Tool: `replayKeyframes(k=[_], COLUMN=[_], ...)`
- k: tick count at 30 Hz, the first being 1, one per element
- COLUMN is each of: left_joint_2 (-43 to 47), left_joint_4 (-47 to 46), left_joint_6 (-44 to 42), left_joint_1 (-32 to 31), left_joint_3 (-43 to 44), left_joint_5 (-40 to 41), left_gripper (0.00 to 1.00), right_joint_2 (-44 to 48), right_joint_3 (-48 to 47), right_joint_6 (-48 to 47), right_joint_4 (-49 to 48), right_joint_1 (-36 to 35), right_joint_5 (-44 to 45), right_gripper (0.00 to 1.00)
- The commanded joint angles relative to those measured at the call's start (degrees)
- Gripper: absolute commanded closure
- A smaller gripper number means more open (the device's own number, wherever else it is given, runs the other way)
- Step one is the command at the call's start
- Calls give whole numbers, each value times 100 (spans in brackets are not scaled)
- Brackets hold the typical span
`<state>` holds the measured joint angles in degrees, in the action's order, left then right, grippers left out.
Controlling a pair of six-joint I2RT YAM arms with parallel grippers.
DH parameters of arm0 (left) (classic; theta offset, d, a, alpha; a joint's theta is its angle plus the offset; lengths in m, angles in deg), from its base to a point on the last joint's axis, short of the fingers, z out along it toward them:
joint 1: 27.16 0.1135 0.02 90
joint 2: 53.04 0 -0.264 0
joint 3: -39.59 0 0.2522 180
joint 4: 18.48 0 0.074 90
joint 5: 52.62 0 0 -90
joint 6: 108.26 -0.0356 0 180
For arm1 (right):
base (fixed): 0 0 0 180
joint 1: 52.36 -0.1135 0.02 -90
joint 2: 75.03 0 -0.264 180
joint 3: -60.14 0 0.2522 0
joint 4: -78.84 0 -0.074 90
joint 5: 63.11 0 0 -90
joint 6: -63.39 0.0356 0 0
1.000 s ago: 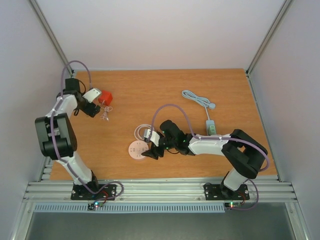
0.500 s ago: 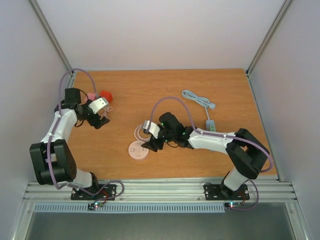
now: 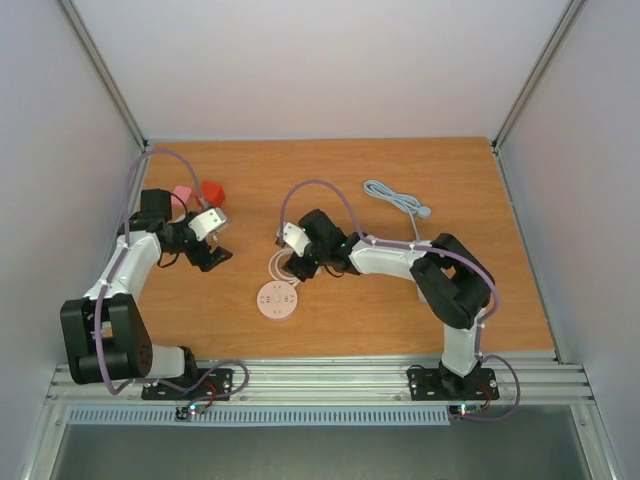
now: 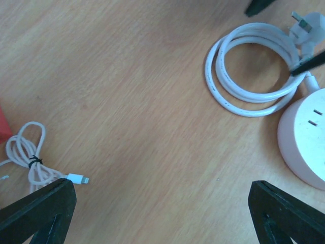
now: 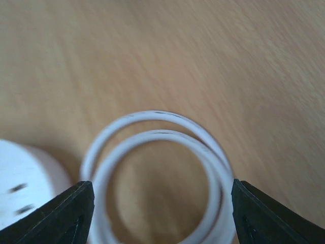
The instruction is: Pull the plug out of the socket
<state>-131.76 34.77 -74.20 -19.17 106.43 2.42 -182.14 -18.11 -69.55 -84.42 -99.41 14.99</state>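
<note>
The left gripper (image 4: 162, 193) is hovering over the table (image 4: 127, 91) with its fingers (image 4: 40, 208) spread wide and gripping nothing. A coiled white cord (image 4: 241, 105) is lying flat ahead of them, toward the right-hand finger. The plug (image 4: 306, 23) is lying at the far right of that coil, out of the socket (image 4: 304, 147) and apart from it. The socket is sitting just ahead of the right-hand fingertip. A small tied cable (image 4: 28, 157) is lying just ahead of the left-hand fingertip.

The right gripper (image 5: 162, 188) is hanging over the coil with its fingers (image 5: 56, 213) also spread. Both loops of cord are showing in the gap between them. Whether the tips are touching the cord cannot be told. The socket's edge is showing just beyond its left-hand finger.
</note>
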Motion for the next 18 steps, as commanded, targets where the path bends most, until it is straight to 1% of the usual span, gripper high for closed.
replayKeyframes(k=[1, 5, 10, 18], left_joint_2=[207, 232, 313, 330], left_joint_4=[-256, -286, -452, -517], left_joint_6=[79, 75, 104, 119], left_joint_1=[-64, -87, -97, -98], left_joint_3=[-151, -190, -258, -308], left_joint_5=[-253, -198, -125, -104], left_gripper=[5, 6, 6, 6], right_joint_2=[-426, -833, -1223, -1960], right_joint_3=[-440, -840, -1131, -2132], right_joint_6=[-137, -229, -669, -779], right_joint_4=[247, 453, 460, 848], right_joint_1=[151, 314, 475, 1135], right_joint_5=[610, 743, 1118, 1256], right_gripper=[25, 25, 25, 25])
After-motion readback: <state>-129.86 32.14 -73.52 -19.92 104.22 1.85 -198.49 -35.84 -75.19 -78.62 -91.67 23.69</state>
